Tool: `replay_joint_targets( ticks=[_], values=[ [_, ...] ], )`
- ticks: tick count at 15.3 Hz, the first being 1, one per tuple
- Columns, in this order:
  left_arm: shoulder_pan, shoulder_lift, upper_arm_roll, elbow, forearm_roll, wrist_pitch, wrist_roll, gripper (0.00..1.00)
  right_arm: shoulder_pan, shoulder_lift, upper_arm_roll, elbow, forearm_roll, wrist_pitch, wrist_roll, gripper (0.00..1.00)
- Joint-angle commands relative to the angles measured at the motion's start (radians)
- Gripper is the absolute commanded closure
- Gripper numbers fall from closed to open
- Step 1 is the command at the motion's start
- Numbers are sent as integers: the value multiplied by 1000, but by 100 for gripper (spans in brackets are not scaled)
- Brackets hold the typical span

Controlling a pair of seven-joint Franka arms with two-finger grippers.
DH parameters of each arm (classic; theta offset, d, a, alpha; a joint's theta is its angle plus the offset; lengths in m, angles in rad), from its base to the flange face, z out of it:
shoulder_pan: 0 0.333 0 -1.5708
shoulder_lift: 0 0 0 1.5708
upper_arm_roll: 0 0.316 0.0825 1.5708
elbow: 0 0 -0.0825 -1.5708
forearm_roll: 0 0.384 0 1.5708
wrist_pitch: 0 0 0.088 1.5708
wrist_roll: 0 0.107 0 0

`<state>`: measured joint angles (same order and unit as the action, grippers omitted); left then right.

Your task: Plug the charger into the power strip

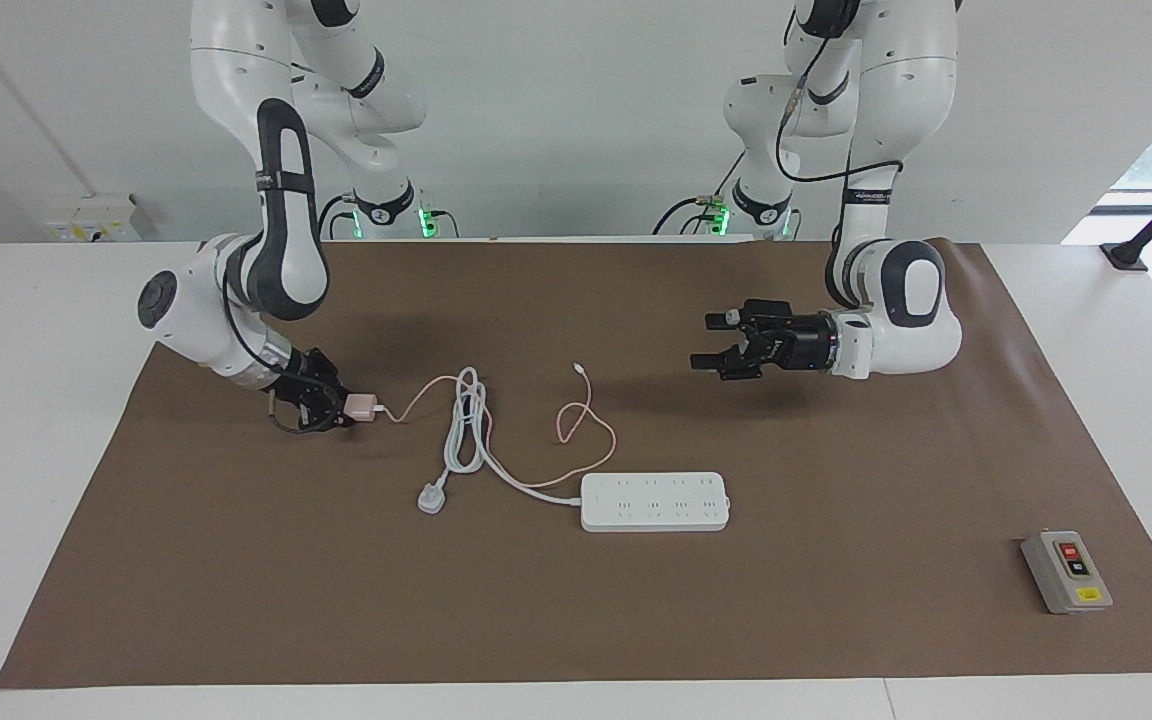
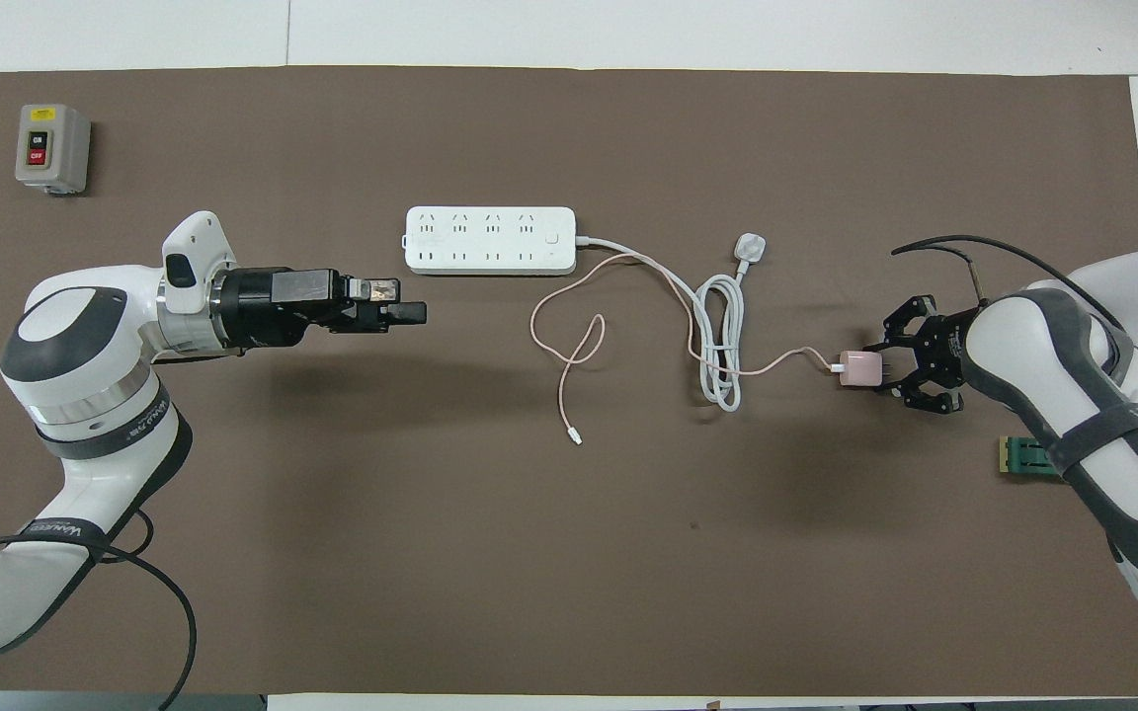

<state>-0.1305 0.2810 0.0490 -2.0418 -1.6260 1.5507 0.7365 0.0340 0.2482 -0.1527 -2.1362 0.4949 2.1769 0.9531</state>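
The pale pink charger [image 1: 362, 405] lies on the brown mat toward the right arm's end, also seen from overhead [image 2: 862, 370]. Its thin pink cable [image 1: 588, 412] loops across the mat to a small white connector [image 2: 577, 438]. My right gripper [image 1: 334, 407] is low at the mat and shut on the charger's pronged end, also seen from overhead [image 2: 882, 368]. The white power strip [image 1: 654, 501] lies flat mid-mat, farther from the robots, also seen from overhead [image 2: 490, 239]. My left gripper [image 1: 701, 341] is open and empty, held sideways over the mat, also seen from overhead [image 2: 416, 313].
The strip's thick white cord is coiled between strip and charger and ends in a white three-pin plug [image 2: 749, 246]. A grey box with red and black buttons [image 2: 51, 148] sits at the left arm's end. A small green part [image 2: 1028, 457] lies by the right arm.
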Motion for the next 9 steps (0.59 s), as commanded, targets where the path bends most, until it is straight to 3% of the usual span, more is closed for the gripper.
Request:
replay_joint_targets(
  ticks=[1,9],
  values=[
    [-21,-14,12,-17,-28,40,-9,0,3,-10,5,62,30,-81,1,75],
    [-35,-13,12,-15,-29,83,-92,0,151,-86,15,243,28,-261,318,74]
  ],
)
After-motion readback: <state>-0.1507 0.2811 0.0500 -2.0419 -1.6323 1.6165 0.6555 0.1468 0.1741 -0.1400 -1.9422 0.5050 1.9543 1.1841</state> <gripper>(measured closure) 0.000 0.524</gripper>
